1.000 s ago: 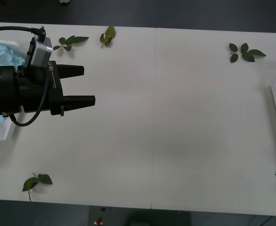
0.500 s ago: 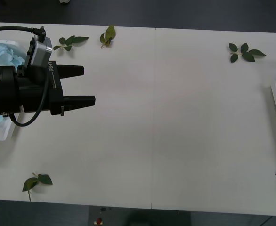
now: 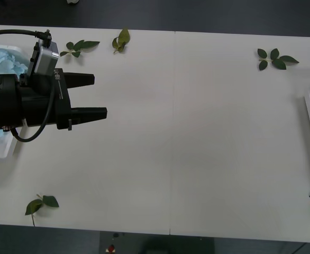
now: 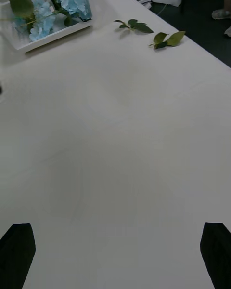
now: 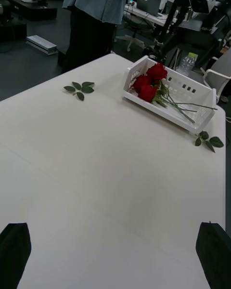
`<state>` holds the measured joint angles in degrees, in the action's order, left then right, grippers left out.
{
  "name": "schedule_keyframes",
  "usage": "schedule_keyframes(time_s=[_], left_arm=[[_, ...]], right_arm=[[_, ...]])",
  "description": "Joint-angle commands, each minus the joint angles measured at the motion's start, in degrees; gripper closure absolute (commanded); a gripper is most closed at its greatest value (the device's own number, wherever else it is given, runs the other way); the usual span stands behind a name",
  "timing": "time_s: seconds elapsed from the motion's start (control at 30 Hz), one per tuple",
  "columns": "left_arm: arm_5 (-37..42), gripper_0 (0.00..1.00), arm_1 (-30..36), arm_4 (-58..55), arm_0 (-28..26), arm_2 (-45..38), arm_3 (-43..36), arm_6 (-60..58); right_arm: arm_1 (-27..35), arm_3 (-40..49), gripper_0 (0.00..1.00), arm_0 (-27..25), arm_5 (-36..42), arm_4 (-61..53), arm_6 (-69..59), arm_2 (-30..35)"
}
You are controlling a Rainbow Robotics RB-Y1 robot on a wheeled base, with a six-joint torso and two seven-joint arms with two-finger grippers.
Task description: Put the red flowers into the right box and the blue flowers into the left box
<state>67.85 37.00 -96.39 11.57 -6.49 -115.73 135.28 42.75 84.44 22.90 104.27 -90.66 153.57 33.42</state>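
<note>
Red flowers (image 5: 148, 84) lie in the right box (image 5: 195, 107) (left tool (image 3: 94, 96) gapes empty).

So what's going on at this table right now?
Flower sorting looks finished. The red flowers lie in the right box, the blue flowers in the left box. The left gripper hovers open and empty beside the left box; the right gripper is open at the right box.
</note>
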Motion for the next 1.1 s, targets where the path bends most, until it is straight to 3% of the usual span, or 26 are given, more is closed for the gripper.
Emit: schedule_keyframes(time_s=[0.03,1.1], left_arm=[[-0.4,0.00,1.1,-0.6,0.4,-0.8,-1.0,3.4],[-0.4,0.00,1.1,-0.6,0.4,-0.8,-1.0,3.4]], right_arm=[[3.5,-3.0,0.00,2.8,2.3,-0.7,1.4,0.2],[4.6,-5.3,0.00,3.6,4.2,-0.7,1.4,-2.4]])
